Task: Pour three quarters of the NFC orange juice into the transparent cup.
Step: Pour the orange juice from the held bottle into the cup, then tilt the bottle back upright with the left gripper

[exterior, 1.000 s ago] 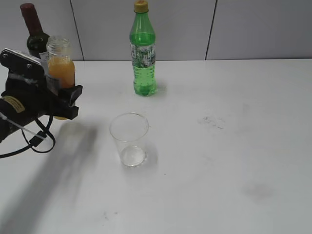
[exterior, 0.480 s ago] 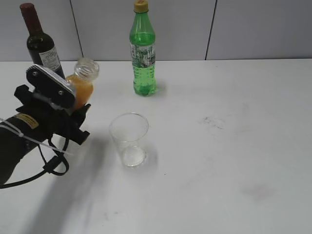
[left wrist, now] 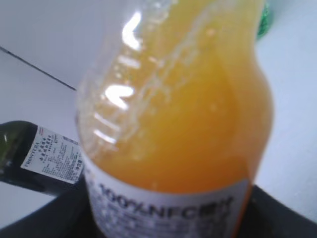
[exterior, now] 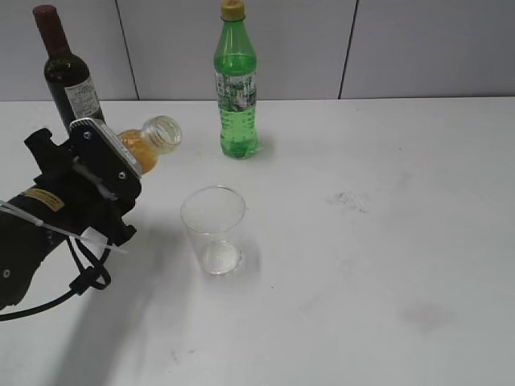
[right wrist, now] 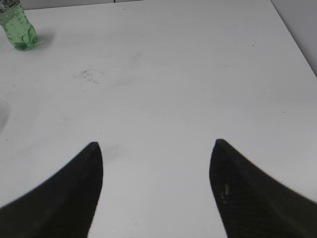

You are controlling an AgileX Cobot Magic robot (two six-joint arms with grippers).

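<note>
My left gripper (exterior: 113, 169) is shut on the NFC orange juice bottle (exterior: 149, 143) and holds it tilted far to the right, its open neck pointing toward the transparent cup (exterior: 213, 230). The neck is up and to the left of the cup's rim, not over it. The cup stands upright and looks empty. In the left wrist view the bottle (left wrist: 183, 124) fills the frame, its white label between the jaws (left wrist: 163, 218). My right gripper (right wrist: 156, 148) is open and empty above bare table; it does not show in the exterior view.
A dark wine bottle (exterior: 66, 68) stands at the back left, just behind my left arm. A tall green bottle (exterior: 236, 84) stands at the back middle, behind the cup; it also shows in the right wrist view (right wrist: 17, 25). White table (exterior: 386, 241) stretches to the right.
My left gripper has tipped the juice bottle from upright to a steep rightward tilt and carried it right and lower, toward the cup. The cup has not moved.
</note>
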